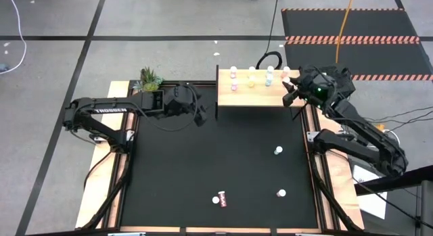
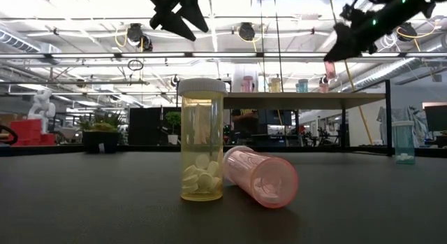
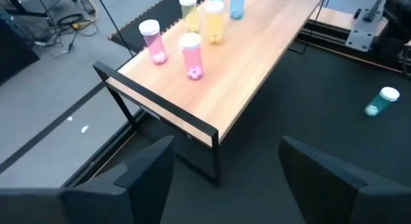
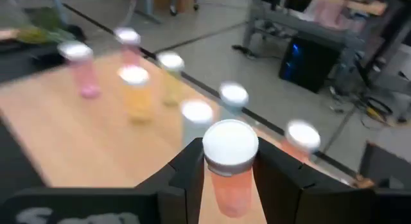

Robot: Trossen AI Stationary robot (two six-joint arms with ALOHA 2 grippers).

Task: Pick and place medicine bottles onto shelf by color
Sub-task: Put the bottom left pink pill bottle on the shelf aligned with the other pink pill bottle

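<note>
Right gripper [image 4: 228, 185]: clamped on a white-capped red bottle [image 4: 229, 161], upper right of the overhead frame, at the shelf [image 1: 260, 95] end where reds belong. Left gripper [image 3: 225, 166]: fingers spread, empty, facing the shelf's pink bottles [image 3: 192, 55]. Black table [image 1: 203, 168]: four bottles loose, two along the lower edge. Room: workshop, grey floor.

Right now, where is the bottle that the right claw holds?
The red bottle sits between the right claw's fingers, above the right end of the shelf, beside the red bottle already there.
</note>
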